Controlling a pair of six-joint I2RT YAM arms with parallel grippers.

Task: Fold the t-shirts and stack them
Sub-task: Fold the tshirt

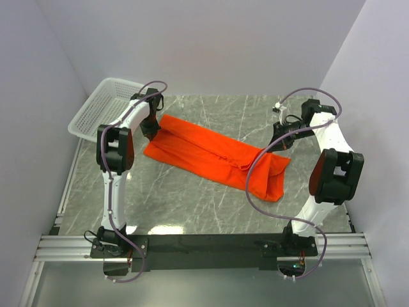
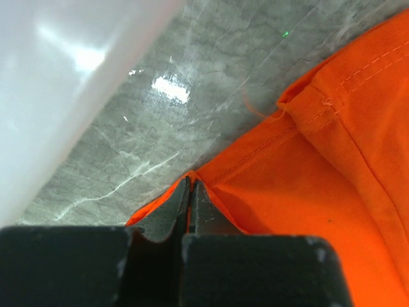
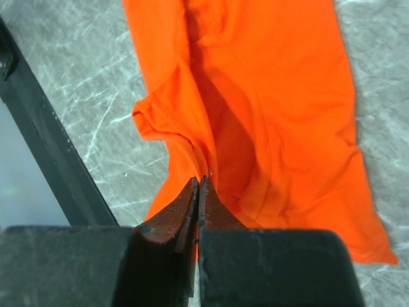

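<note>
Grey marbled table [image 1: 192,204] lies between pale walls [image 1: 211,38]. At its far left corner sits a white mesh basket [image 1: 96,112]. Just beside it the left gripper [image 1: 151,131] reaches down, its fingers pressed together on the left end of the shirt [image 1: 211,153], pinching a hemmed edge. The orange shirt lies on the table, folded into a long band that runs slantwise from near the basket toward the near right. At that right end the right gripper [image 1: 282,139] is likewise closed, pinching a fold of cloth near a sleeve.
</note>
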